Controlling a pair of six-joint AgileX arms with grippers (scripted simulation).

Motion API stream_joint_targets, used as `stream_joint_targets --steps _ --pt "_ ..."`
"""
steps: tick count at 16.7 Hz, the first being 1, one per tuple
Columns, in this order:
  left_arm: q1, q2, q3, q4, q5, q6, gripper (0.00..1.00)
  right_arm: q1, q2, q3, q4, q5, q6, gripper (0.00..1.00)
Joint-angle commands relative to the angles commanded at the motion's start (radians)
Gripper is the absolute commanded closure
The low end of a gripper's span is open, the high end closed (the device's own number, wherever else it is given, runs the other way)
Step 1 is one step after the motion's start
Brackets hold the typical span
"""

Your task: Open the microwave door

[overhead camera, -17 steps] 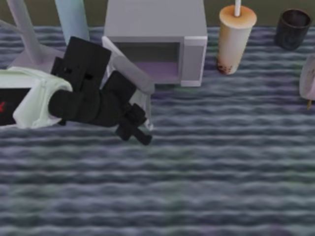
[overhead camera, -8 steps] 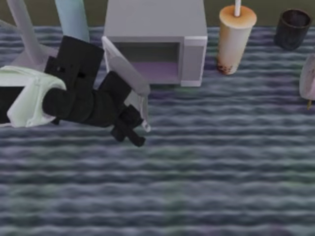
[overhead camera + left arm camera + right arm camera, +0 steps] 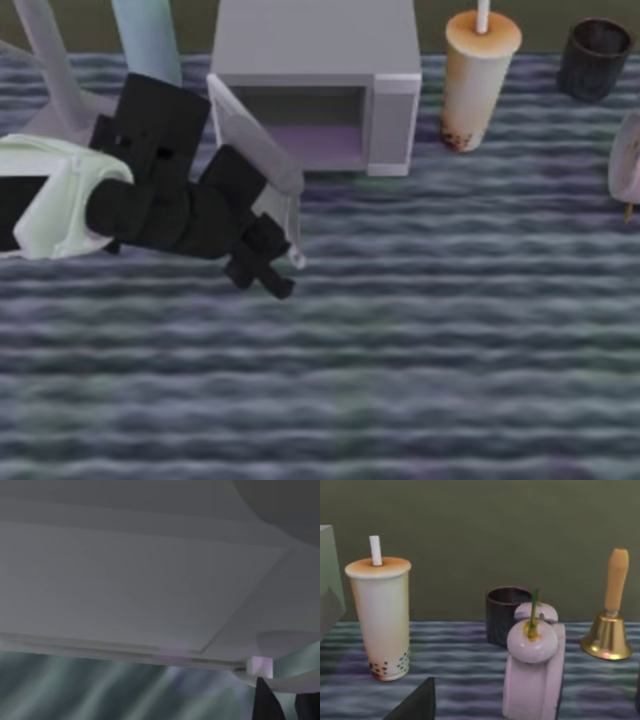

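You are looking at a table [image 3: 420, 360] covered in a wavy blue-grey striped pattern. At its far edge stands the microwave [image 3: 318, 60], its door [image 3: 255, 135] swung open toward the left. Just to its right stands a tall orange-beige cup with a straw [image 3: 478, 80], then a dark cup [image 3: 594, 58]. In the right wrist view, a pale pink stand [image 3: 534, 680] and a brass handbell [image 3: 608, 625] also rest on it.
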Motion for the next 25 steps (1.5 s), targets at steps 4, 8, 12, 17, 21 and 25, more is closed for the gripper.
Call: stream_joint_targets --steps 4,8,12,17,21,25 --pt "0.000 0.000 0.000 0.000 0.000 0.000 1.00 0.000 0.000 0.000 0.000 0.000 0.000 0.00" --pt "0.000 0.000 0.000 0.000 0.000 0.000 1.00 0.000 0.000 0.000 0.000 0.000 0.000 0.00" --pt "0.000 0.000 0.000 0.000 0.000 0.000 1.00 0.000 0.000 0.000 0.000 0.000 0.000 0.00" --pt "0.001 0.001 -0.005 -0.008 0.015 0.011 1.00 0.000 0.000 0.000 0.000 0.000 0.000 0.00" --pt "0.030 -0.007 -0.002 -0.026 0.047 0.067 1.00 0.000 0.000 0.000 0.000 0.000 0.000 0.00" --pt "0.032 -0.007 -0.003 -0.028 0.049 0.070 1.00 0.000 0.000 0.000 0.000 0.000 0.000 0.00"
